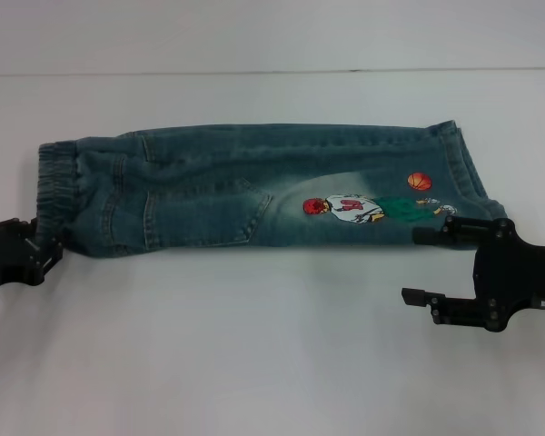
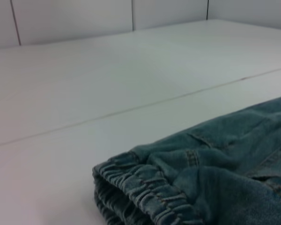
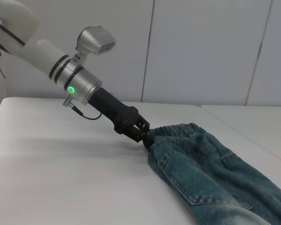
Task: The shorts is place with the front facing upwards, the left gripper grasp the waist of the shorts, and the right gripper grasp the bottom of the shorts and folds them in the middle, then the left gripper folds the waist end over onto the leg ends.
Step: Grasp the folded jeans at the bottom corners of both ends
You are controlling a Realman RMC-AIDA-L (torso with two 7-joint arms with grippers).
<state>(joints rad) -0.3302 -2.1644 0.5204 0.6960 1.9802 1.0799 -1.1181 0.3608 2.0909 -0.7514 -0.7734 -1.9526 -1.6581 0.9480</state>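
The blue denim shorts (image 1: 254,191) lie folded lengthwise on the white table (image 1: 254,345), with the cartoon embroidery (image 1: 350,207) facing up. The ruffled waist (image 1: 54,173) points left and the leg ends (image 1: 468,168) point right. My left gripper (image 1: 50,250) is at the waist's near corner, and this left gripper (image 3: 144,136) is still partly open, closing on the band (image 3: 178,129). The left wrist view shows the waist (image 2: 145,192) close up. My right gripper (image 1: 411,265) stands open beside the bottom of the shorts, its upper finger (image 1: 427,234) along the near edge, with nothing between the fingers.
A seam line (image 1: 272,71) crosses the table behind the shorts. White wall panels (image 3: 201,47) stand beyond the table in the right wrist view. Bare tabletop stretches in front of the shorts, between the two arms.
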